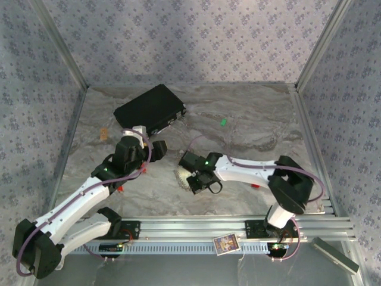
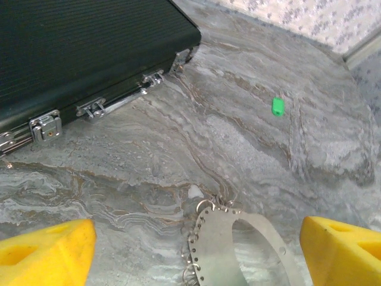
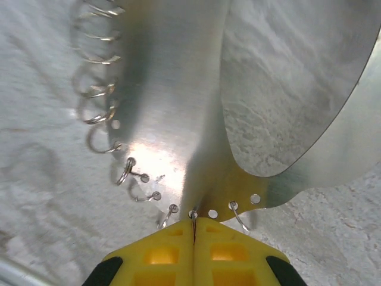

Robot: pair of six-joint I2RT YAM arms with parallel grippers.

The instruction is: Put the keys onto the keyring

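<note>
The keyring is a flat silvery oval plate with holes and small wire rings along its rim, lying mid-table. My right gripper is shut on one thin ring at the plate's edge, its yellow fingers pressed together. In the top view the right gripper sits right at the keyring. My left gripper stands open above the table, its yellow fingers wide apart, and the keyring lies between and beyond them. The left gripper is left of the keyring. A green key lies alone farther back.
A flat black case with metal latches lies at the back left, close to the left gripper. Small red bits lie by the left arm and the right arm. Patterned walls enclose the table; a rail runs along the near edge.
</note>
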